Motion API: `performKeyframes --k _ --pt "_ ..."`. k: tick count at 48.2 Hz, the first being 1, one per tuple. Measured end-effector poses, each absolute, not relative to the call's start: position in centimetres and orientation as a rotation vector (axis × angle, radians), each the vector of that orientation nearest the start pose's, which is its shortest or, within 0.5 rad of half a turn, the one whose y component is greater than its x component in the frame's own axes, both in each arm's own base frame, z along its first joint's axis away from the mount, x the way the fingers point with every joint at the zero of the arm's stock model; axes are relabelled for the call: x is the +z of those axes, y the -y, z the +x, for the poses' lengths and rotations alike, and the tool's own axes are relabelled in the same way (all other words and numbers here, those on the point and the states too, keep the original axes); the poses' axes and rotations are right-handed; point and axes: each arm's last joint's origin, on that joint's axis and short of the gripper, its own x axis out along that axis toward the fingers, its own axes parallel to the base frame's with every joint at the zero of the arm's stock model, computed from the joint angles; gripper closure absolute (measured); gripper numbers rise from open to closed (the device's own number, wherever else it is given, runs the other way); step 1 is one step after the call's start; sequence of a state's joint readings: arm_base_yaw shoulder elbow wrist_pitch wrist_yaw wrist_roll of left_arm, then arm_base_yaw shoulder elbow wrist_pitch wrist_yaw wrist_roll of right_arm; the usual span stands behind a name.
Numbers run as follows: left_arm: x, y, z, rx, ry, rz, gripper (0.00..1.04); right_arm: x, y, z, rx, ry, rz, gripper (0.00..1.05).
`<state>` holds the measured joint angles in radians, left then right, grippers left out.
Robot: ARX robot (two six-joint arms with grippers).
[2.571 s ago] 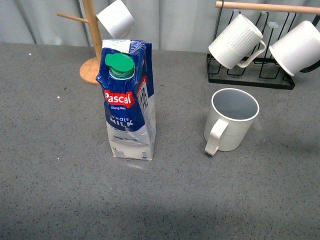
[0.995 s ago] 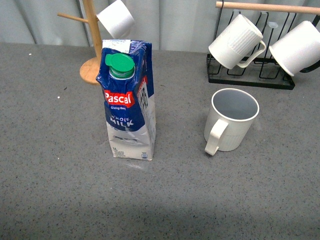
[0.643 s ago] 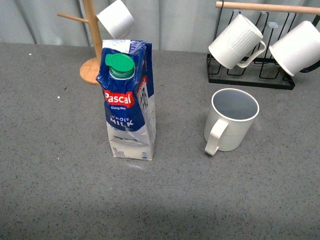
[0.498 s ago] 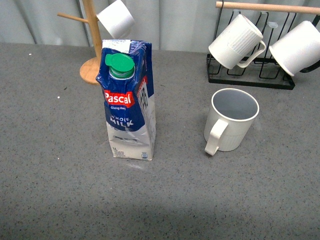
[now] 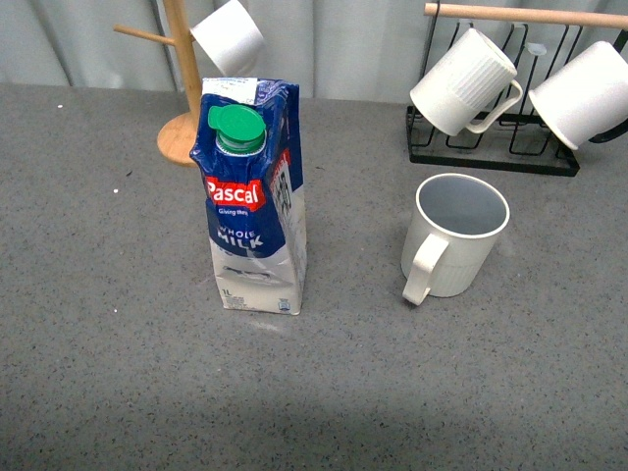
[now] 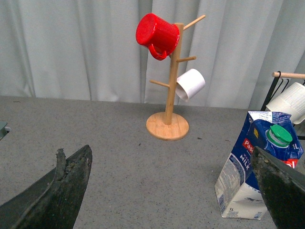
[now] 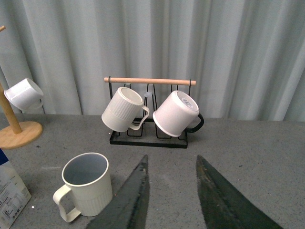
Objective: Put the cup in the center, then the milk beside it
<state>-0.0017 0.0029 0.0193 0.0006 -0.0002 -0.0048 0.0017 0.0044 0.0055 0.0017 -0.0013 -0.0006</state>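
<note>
The cup [image 5: 453, 238], cream-white with faint ribs and a pale grey-blue inside, stands upright on the grey table, handle toward the camera. The right wrist view shows the cup [image 7: 86, 184] too. The milk [image 5: 252, 198], a blue and white Pascal carton with a green cap, stands upright to the left of the cup, well apart from it, and the milk [image 6: 259, 169] shows in the left wrist view. Neither arm appears in the front view. My left gripper [image 6: 171, 183] is open, its fingers wide apart, holding nothing. My right gripper [image 7: 171, 164] is open and holds nothing, with the cup off to one side.
A wooden mug tree [image 5: 184, 93] with a smooth white mug [image 5: 228, 35] stands behind the milk; a red mug [image 6: 156, 35] hangs higher on it. A black wire rack [image 5: 491, 147] at the back right holds a ribbed white mug [image 5: 461, 81] and another white mug [image 5: 586, 93].
</note>
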Motion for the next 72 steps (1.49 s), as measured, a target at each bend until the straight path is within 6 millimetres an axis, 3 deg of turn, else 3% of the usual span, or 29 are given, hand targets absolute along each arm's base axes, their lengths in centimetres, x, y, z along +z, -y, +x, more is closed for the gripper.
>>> performKeyframes --k 11,18,25,30,36,53,72 --pt "17.0 0.0 9.7 -0.002 0.017 -0.005 0.06 16.5 0.0 9.8 0.003 0.003 -0.001 0.37" --pt "17.0 0.0 9.7 -0.002 0.017 -0.005 0.06 16.5 0.0 9.8 0.003 0.003 0.001 0.07" --pt "17.0 0.0 9.7 -0.003 0.014 -0.006 0.06 16.5 0.0 9.8 0.003 0.003 0.0 0.09" --pt "16.0 0.1 10.3 -0.072 -0.199 -0.047 0.06 16.5 0.0 9.8 0.003 0.003 0.0 0.09" --pt "16.0 0.4 11.8 -0.136 -0.241 -0.081 0.06 16.5 0.0 9.8 0.003 0.003 0.0 0.09" --pt "15.2 3.0 16.0 -0.198 -0.363 -0.065 0.06 16.5 0.0 9.8 0.003 0.004 0.0 0.09" --pt "14.0 6.5 19.2 -0.252 -0.427 -0.045 0.06 16.5 0.0 9.8 0.003 0.004 0.0 0.09"
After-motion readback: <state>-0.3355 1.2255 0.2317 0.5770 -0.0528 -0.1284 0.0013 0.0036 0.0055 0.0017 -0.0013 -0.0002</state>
